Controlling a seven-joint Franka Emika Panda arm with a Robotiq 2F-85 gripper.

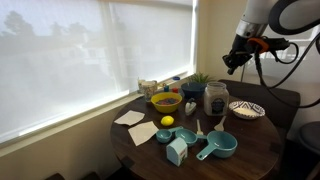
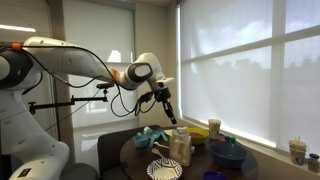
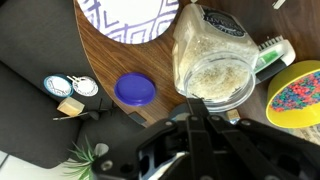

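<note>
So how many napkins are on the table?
2. One napkin lies at the table rim in an exterior view; a second napkin lies just in front of it, by the lemon. More may be hidden behind the jar.

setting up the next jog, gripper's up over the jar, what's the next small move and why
Probably open the jaws before any descent. The gripper hangs shut, high above the table, and appears to hold nothing. The wrist view shows the glass jar just beneath it, with the blue lid lying beside it. Shut fingers could only bump either one.
</note>
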